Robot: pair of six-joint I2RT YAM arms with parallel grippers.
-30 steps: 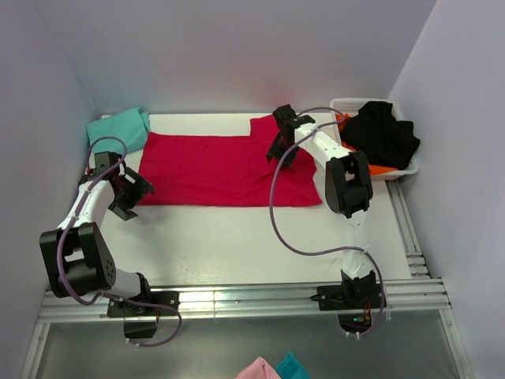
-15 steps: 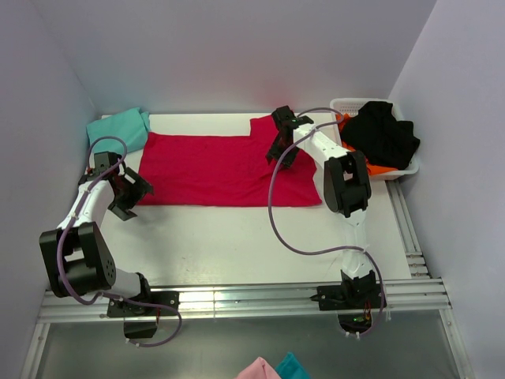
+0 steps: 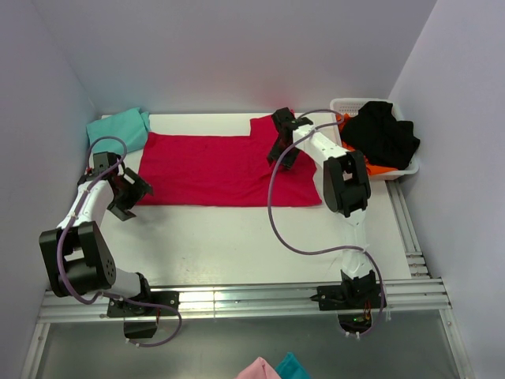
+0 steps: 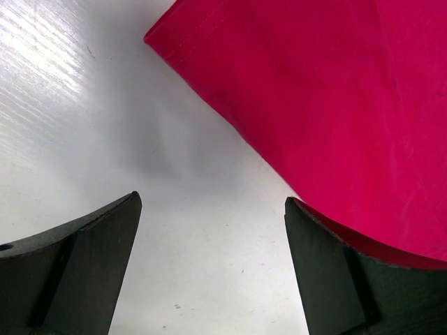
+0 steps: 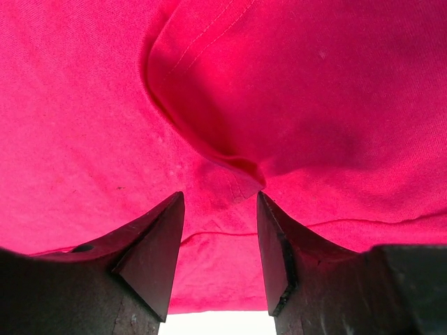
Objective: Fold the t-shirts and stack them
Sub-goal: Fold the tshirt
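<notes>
Overhead: soft crimson t-shirt [image 3: 213, 170] folded lengthwise on smooth white table [image 3: 237, 237]; teal t-shirt [image 3: 118, 129] bunched beyond its left end.

Left wrist: left end effector [image 4: 211, 202] wide open and empty, angled down at the crimson hem corner.

Right wrist: right end effector [image 5: 220, 199] half open, tips pressed astride a puckered crimson fold, nothing clamped.

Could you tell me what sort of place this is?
Probably a walled robot test bench for laundry folding: a red t-shirt lying on the white table, a white basket of clothes beside it.
</notes>
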